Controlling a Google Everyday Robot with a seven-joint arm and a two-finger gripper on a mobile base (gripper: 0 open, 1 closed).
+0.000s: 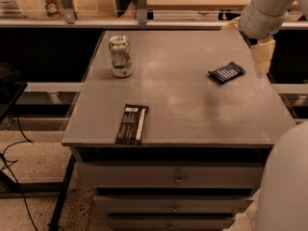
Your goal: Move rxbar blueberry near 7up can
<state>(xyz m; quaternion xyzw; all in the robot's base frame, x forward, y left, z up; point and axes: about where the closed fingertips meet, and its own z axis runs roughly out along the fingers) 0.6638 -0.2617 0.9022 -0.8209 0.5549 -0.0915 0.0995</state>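
The rxbar blueberry [226,72] is a small flat navy wrapper with white print, lying on the right side of the grey table [183,105]. The 7up can [120,56] stands upright at the table's back left, white and silver with green and red marks. My gripper [262,57] hangs pointing down from the white arm at the upper right, just to the right of the blue bar and a little above the table's right edge, apart from the bar. It holds nothing that I can see.
A longer black-brown bar with a white stripe [132,124] lies near the table's front left edge. Drawers [178,179] are below the tabletop. A shelf with a rail [139,20] runs behind the table. A white robot part [286,186] fills the lower right corner.
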